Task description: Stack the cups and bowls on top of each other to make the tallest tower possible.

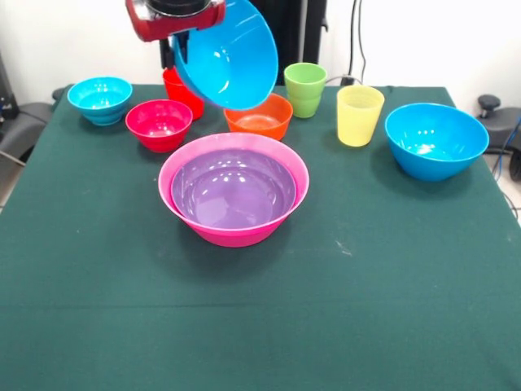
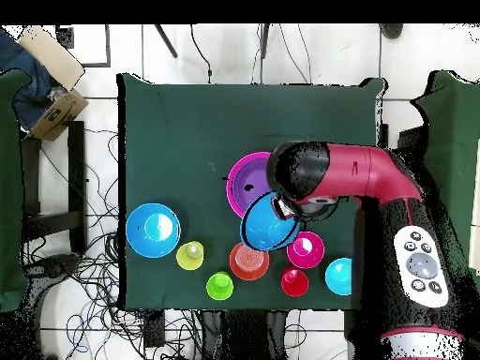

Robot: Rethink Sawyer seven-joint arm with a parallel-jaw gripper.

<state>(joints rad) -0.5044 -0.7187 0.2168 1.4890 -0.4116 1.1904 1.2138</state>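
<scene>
My gripper (image 1: pixel 177 47) is shut on the rim of a blue bowl (image 1: pixel 226 55), which hangs tilted in the air behind and above the pink bowl (image 1: pixel 234 235). The pink bowl holds the purple bowl (image 1: pixel 232 194) nested inside it. Behind them stand the orange bowl (image 1: pixel 262 122), the magenta-red bowl (image 1: pixel 159 124) and the cyan bowl (image 1: pixel 99 99). The held bowl partly hides the red cup (image 1: pixel 179 91). The green cup (image 1: pixel 305 88) and yellow cup (image 1: pixel 359 116) stand upright. A second blue bowl (image 1: pixel 435 140) sits at the right. From overhead, the held blue bowl (image 2: pixel 267 223) hangs beside the purple bowl (image 2: pixel 246 176).
The table's green cloth (image 1: pixel 260 326) runs to the near edge. In the overhead view the arm (image 2: pixel 361 173) reaches across the table's right side. A cardboard box (image 2: pixel 52 89) sits off the table at the upper left, and cables lie on the floor.
</scene>
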